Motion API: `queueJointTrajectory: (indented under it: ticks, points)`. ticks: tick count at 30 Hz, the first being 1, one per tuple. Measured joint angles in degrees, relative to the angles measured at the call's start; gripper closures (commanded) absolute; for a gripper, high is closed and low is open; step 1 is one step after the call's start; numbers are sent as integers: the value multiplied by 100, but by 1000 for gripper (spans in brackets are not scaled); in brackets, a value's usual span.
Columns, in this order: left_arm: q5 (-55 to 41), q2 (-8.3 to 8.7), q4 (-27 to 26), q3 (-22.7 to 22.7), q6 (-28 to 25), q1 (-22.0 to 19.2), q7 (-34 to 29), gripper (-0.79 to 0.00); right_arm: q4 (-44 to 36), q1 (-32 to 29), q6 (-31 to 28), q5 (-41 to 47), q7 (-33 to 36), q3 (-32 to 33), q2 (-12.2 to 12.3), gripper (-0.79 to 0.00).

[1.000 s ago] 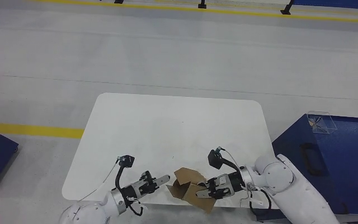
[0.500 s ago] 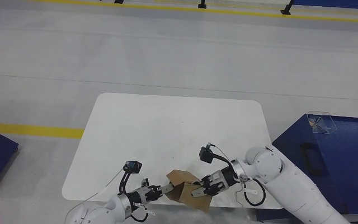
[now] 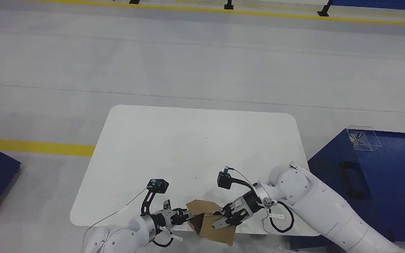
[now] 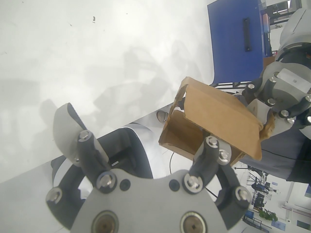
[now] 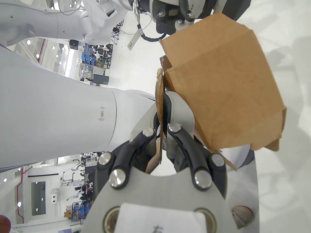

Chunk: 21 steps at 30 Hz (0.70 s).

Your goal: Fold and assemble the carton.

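One white surface (image 3: 190, 139) carries the work, with one blue cabinet (image 3: 367, 183) standing beside it at the right. One brown carton (image 3: 205, 218) is held at the surface's near edge, partly past it and between the two hands. It is partly folded into a tube, with loose flaps, and its open end shows bare cardboard walls. The right hand (image 5: 161, 103) is clamped on one carton flap. The left hand (image 3: 183, 217) is spread wide, one finger against the carton's open end. One small clear box (image 3: 362, 136) sits on the cabinet, its contents too small to tell.
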Motion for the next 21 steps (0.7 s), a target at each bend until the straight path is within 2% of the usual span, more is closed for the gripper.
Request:
queueJointTrajectory:
  ticks: [7, 12, 21]
  points:
    - [156, 24, -211, 33, 129, 100, 14, -785, 39, 212, -45, 29, -45, -282, 49, 0]
    - [332, 20, -153, 242, 214, 52, -9, -785, 91, 333, -176, 71, -176, -443, 105, 0]
    - [329, -5, 89, 515, 324, -161, -73, -733, 7, 539, -356, 57, -357, -728, 205, 0]
